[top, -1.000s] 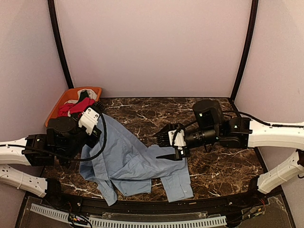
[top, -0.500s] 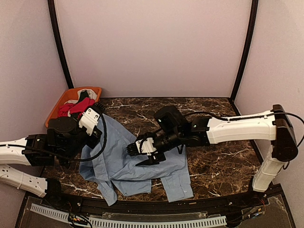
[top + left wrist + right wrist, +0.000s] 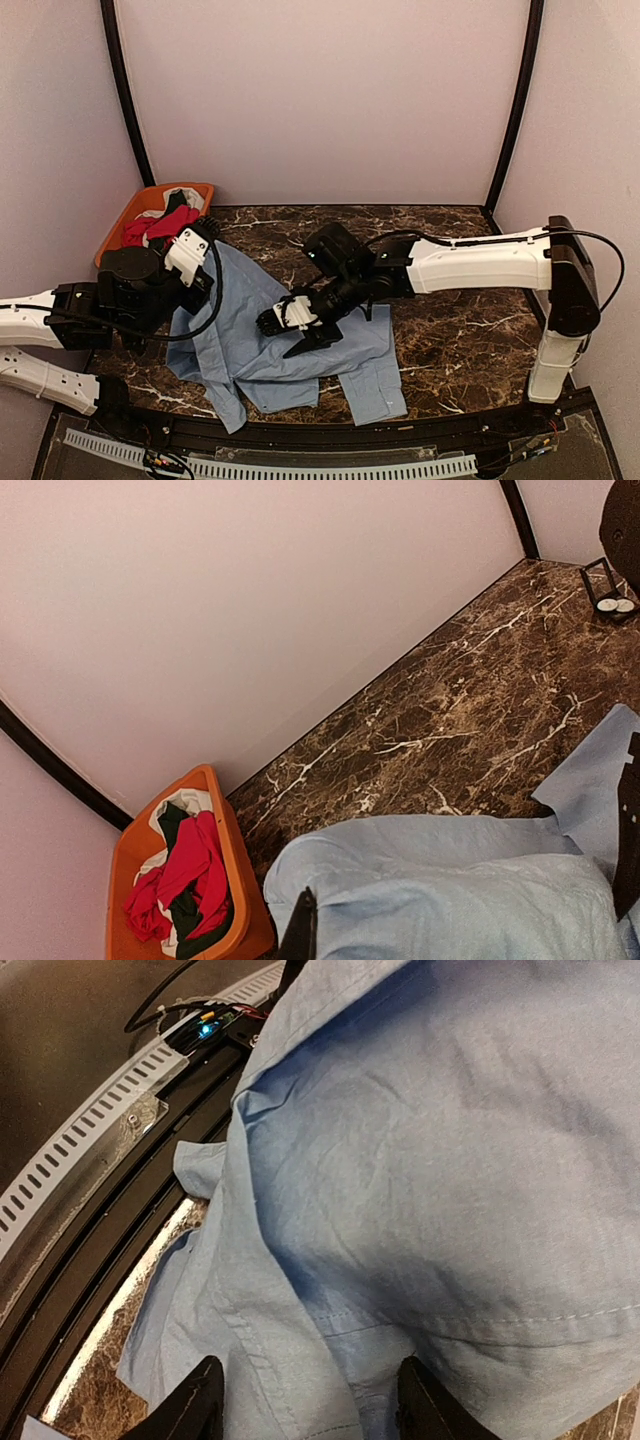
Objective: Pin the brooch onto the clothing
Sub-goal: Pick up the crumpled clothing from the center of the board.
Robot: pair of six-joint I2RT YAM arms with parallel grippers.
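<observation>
We find the right pincer [image 3: 286, 335] with its jaws apart, directly over the light blue long-sleeved button-up shirt [image 3: 240, 350], which lies crumpled on the brown marbled tabletop [image 3: 460, 350]. The left pincer [image 3: 203, 232] is closed at the shirt's far left edge.

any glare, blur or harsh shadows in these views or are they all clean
Top external: soft even light, sharp throughout, mild shading in the folds of the light blue shirt. Left wrist: crisp, orange basket well lit. Right wrist: fabric in focus, a bright glare strip edges the marble table.
</observation>
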